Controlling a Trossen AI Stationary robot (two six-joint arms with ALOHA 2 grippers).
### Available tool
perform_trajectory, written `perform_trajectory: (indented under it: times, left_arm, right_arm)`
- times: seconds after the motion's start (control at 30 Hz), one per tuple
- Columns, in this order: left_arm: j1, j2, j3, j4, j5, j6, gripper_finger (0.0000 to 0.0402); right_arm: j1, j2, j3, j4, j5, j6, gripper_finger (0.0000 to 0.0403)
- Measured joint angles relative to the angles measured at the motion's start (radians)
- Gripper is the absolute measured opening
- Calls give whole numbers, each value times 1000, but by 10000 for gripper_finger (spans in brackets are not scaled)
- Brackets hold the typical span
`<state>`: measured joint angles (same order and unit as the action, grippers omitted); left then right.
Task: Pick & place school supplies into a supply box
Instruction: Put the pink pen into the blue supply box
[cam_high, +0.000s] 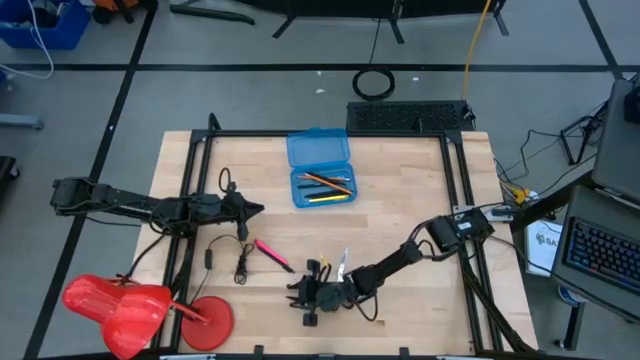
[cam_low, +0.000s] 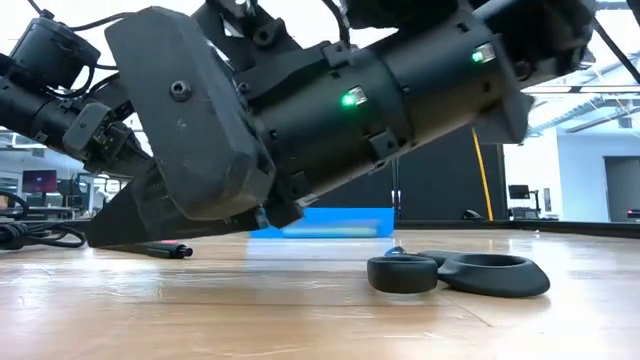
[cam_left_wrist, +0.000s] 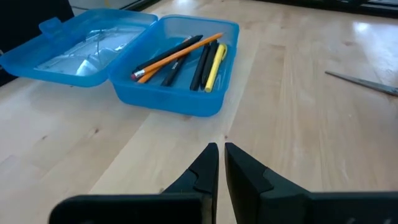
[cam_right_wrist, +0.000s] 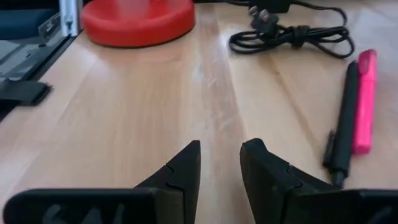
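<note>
Pale butcher-block desk (cam_high: 400, 200) fills the workspace, with a red lamp-like stand (cam_high: 205, 322) at its near left corner. Farthest left, the left gripper (cam_left_wrist: 219, 163) waits with its fingers pressed together, holding nothing; ahead of it and a little to one side sits the blue pencil case (cam_left_wrist: 174, 93), lid thrown open, already holding orange pencils, a dark pen and a yellow pen (cam_left_wrist: 215, 67). Between the two arms lies a coiled black cable (cam_right_wrist: 292, 34), which is not part of the job, and just beyond it a pink highlighter (cam_right_wrist: 364, 102) touching a black pen (cam_right_wrist: 345, 118) side by side. The right gripper (cam_right_wrist: 221, 165) hovers low over bare wood with its fingers parted and empty; that pink-and-black pair lies just ahead and off to one side of it, while the black-handled scissors (cam_low: 460, 272) rest right beside it on the other side.

Judging from this, the step in hand is choosing and grasping the next item. To do it well, the right gripper should centre over one slim barrel only, turn so its fingers straddle the barrel crosswise, and come down squarely so the neighbouring pen is not nudged or pinched along with it.
</note>
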<state>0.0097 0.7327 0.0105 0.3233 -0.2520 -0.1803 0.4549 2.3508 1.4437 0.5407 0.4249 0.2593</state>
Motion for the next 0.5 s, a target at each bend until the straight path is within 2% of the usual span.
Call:
perform_trajectory:
  times: [0.5]
  left_arm:
    - [0,0,0,-15,0,-3,31]
  right_arm:
    - [3,0,0,-19,25,-5,105]
